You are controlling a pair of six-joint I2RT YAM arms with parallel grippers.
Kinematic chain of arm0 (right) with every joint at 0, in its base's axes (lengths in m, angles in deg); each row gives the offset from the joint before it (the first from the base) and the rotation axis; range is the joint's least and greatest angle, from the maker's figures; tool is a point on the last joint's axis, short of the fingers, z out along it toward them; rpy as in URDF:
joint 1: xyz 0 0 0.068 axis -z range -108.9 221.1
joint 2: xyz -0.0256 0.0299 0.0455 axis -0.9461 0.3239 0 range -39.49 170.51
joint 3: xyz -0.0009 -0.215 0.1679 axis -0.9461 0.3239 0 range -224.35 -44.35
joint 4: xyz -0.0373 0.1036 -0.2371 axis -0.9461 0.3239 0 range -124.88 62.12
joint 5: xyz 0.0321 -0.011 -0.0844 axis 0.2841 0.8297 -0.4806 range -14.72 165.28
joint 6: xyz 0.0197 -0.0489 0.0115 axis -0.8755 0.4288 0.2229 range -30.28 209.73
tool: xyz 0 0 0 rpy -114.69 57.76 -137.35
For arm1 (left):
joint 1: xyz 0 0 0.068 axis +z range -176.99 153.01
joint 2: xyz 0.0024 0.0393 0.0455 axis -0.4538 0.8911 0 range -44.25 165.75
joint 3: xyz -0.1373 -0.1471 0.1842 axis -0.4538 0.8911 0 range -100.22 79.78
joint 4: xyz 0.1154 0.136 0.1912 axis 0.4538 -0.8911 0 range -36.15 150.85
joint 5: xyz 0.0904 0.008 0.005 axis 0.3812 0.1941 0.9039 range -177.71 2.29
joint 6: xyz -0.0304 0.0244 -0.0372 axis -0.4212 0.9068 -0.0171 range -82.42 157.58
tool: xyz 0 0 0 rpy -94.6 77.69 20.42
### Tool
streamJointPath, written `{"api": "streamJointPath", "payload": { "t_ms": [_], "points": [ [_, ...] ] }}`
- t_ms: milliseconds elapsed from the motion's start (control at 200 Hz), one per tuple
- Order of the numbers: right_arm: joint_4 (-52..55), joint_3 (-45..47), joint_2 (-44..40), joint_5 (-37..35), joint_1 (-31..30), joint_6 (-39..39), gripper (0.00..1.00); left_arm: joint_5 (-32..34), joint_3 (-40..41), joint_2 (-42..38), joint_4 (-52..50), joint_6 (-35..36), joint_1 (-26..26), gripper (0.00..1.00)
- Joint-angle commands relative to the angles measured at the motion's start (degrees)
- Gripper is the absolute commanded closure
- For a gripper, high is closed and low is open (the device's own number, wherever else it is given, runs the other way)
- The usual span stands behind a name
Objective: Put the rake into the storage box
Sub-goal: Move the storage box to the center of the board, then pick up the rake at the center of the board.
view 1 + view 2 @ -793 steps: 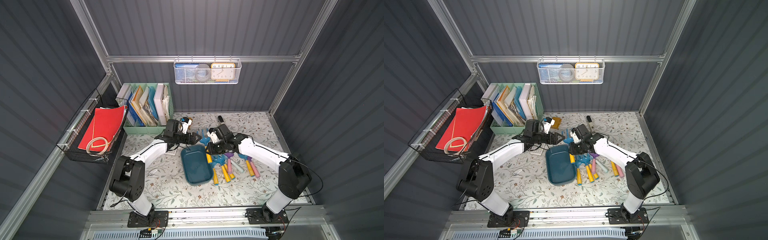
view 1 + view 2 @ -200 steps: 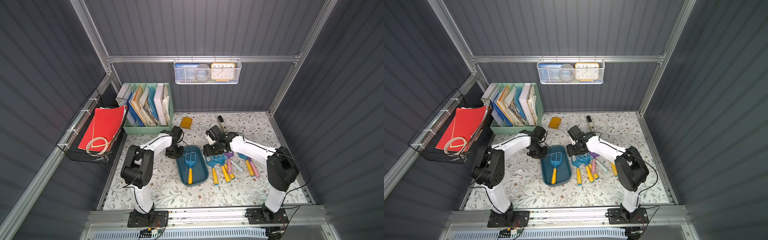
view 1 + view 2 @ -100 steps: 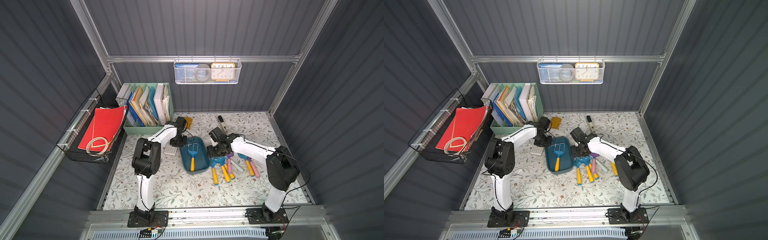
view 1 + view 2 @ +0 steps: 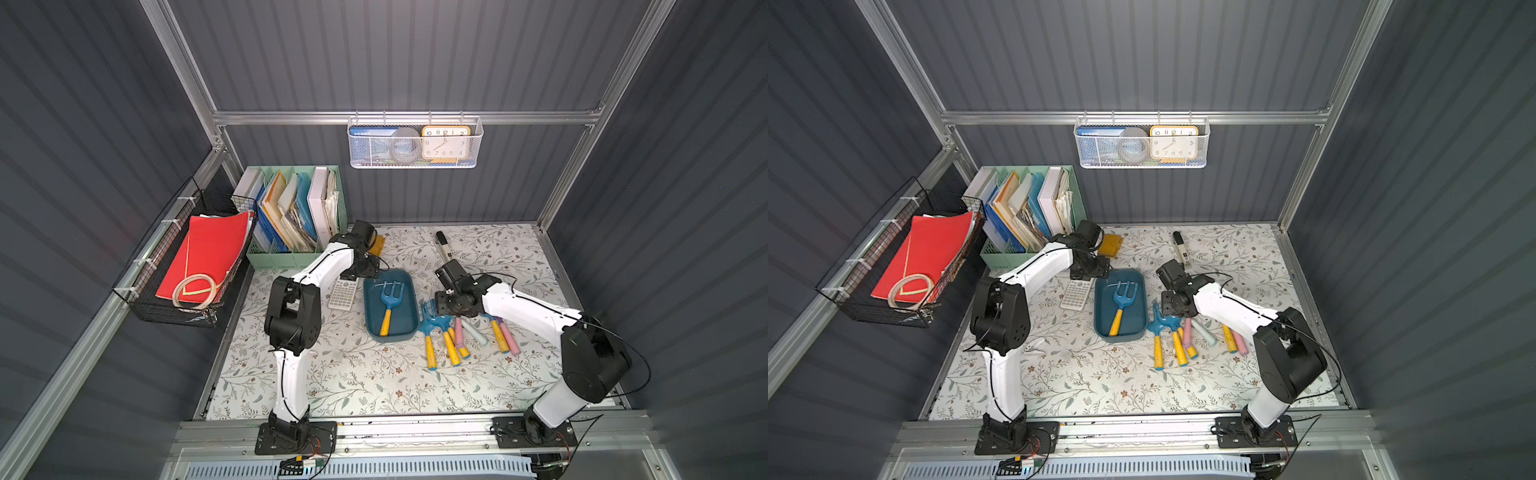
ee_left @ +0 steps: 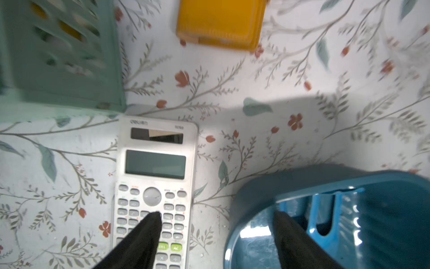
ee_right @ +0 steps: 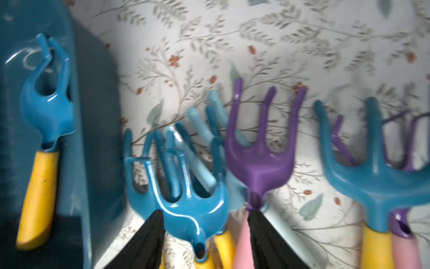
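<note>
One rake point(image 4: 388, 305) lies inside the storage box point(image 4: 405, 313) in both top views. Left wrist view: left gripper point(image 5: 216, 214) wide open, empty, over the box corner. Right wrist view: right gripper point(image 6: 205, 212) part open, straddling another rake point(image 6: 190, 205) beside the box.

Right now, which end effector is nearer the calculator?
Left. The left end effector hangs right by the calculator, at the storage box corner; the right end effector is beyond the box, over the loose rakes.

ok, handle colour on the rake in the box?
Yellow; the rake shows best in a top view.
</note>
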Motion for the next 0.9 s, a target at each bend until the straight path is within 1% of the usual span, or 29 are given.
{"api": "streamJointPath", "payload": {
  "t_ms": [0, 95, 180, 370, 465, 535, 620, 715, 800, 896],
  "points": [
    [3.10, 2.36, -1.17, -5.24, 1.65, -5.82, 0.38, 3.10, 3.86, -6.54, 5.74, -5.47, 0.02, 0.17],
    [4.42, 3.26, -0.64, -3.50, 2.43, -6.84, 0.39, 5.63, 7.03, -8.79, 8.48, -7.26, 0.02, 0.17],
    [5.11, 4.16, 0.06, -1.58, 2.46, -7.25, 0.40, 7.31, 7.64, -9.10, 8.45, -8.31, 0.02, 0.16],
    [4.59, 6.86, 1.15, 1.88, 2.46, -9.08, 0.45, 7.25, 6.52, -7.56, 6.35, -9.29, 0.02, 0.16],
    [3.80, 7.99, 1.49, 3.45, 2.45, -10.12, 0.52, 7.22, 6.52, -7.07, 6.06, -9.69, 0.02, 0.16],
    [2.74, 8.89, 1.64, 4.84, 2.43, -10.36, 0.58, 7.14, 6.19, -6.65, 5.58, -9.91, 0.03, 0.16],
    [2.44, 9.25, 2.25, 5.13, 2.42, -10.43, 0.73, 7.05, 5.74, -6.23, 5.02, -9.87, 0.02, 0.16],
    [2.42, 8.95, 2.92, 5.46, 2.35, -10.34, 0.84, 6.36, 5.13, -5.87, 4.33, -9.87, 0.02, 0.16],
    [2.52, 8.40, 3.16, 5.00, 2.41, -10.19, 0.89, 5.67, 4.94, -5.69, 4.13, -9.98, 0.02, 0.15],
    [3.22, 6.80, 2.67, 3.36, 2.45, -9.71, 0.91, 5.33, 4.85, -5.71, 4.14, -10.04, 0.02, 0.12]
  ]
}}
